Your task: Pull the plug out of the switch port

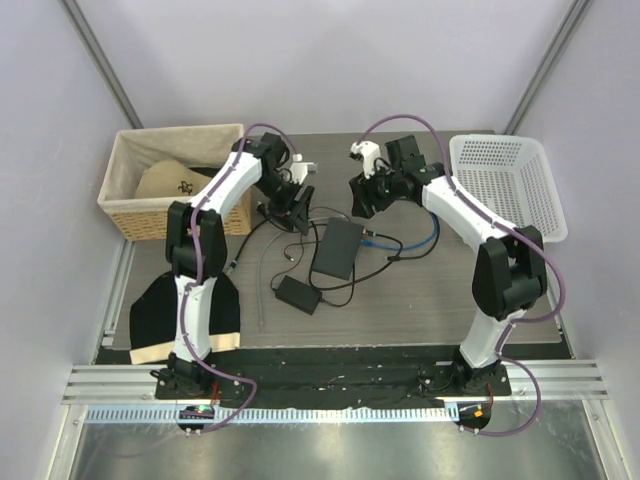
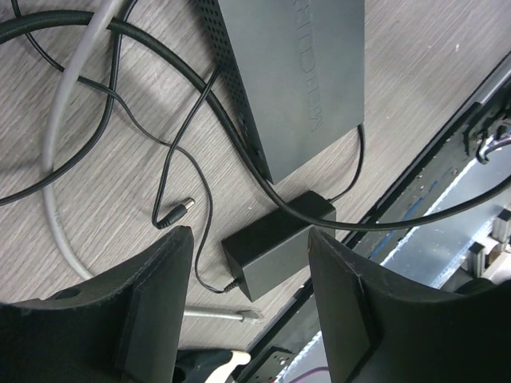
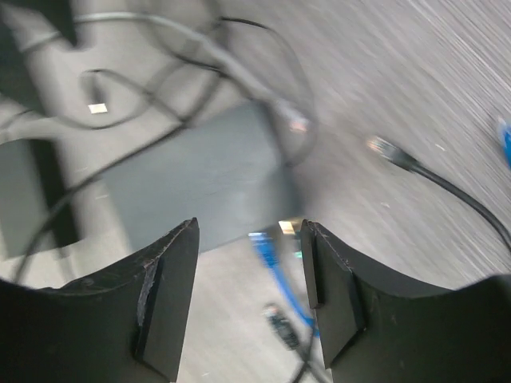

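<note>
The flat black switch box [image 1: 337, 248] lies mid-table. It also shows in the left wrist view [image 2: 303, 72] and, blurred, in the right wrist view [image 3: 192, 175]. The bright-blue cable [image 1: 420, 240] runs from the right to the box's right edge, where its plug [image 3: 259, 238] sits at the port. My right gripper [image 1: 362, 200] is open above the box's far right corner, and the plug shows between its jaws [image 3: 249, 231]. My left gripper [image 1: 298, 212] is open and empty left of the box [image 2: 249, 239].
A black adapter brick [image 1: 298, 294] lies near the box's front left, with thin black cords and a grey cable [image 2: 64, 159] around it. A wicker basket [image 1: 175, 180] stands at the back left and a white plastic basket [image 1: 505, 185] at the back right. A black cloth [image 1: 185, 315] lies at the front left.
</note>
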`<action>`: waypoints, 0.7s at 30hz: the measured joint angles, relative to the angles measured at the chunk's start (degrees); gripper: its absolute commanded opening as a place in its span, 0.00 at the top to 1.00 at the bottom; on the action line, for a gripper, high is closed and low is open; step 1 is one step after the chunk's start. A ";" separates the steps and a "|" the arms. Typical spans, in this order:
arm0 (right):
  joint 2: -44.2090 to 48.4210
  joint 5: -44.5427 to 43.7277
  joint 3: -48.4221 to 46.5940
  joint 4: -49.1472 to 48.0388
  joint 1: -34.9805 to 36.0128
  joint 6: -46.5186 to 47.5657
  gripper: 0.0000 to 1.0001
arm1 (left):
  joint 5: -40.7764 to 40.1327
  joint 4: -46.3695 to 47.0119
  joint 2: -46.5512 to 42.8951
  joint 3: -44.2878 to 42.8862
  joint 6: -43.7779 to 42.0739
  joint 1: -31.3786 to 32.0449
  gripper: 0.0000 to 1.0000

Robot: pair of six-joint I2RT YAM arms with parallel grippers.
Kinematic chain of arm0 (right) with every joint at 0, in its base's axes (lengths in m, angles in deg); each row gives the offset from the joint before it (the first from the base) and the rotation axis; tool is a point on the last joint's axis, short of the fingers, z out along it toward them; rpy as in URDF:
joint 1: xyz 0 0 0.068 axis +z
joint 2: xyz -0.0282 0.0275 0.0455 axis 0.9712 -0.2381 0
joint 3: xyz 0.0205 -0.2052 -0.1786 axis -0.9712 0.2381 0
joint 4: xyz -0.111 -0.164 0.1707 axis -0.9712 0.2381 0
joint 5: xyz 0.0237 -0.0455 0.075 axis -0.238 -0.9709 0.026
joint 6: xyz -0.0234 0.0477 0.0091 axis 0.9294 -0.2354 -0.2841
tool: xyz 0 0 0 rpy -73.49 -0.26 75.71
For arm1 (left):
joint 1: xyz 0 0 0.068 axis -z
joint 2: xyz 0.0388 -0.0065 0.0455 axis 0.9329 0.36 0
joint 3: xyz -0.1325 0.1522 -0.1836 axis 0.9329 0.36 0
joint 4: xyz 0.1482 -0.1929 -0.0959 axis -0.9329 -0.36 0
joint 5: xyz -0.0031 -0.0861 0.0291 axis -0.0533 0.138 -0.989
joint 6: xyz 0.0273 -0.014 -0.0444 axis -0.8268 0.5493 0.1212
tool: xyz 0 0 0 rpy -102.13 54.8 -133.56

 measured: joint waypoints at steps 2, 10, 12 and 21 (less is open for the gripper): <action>-2.67 -0.15 -0.79 -0.72 -1.88 -0.35 0.41 | -0.72 0.02 0.00 0.04 -0.09 0.26 0.39; -16.61 -0.24 -5.18 -2.38 -5.73 -2.27 0.54 | -1.97 1.46 -0.02 7.91 0.50 0.68 0.54; -19.02 0.90 -7.08 -2.58 -5.60 -2.75 0.56 | -1.86 1.81 -0.11 9.88 0.63 0.70 0.63; -21.64 3.02 -6.27 -4.87 -4.72 -1.64 0.66 | 0.13 1.42 -3.78 12.76 -1.84 0.70 1.00</action>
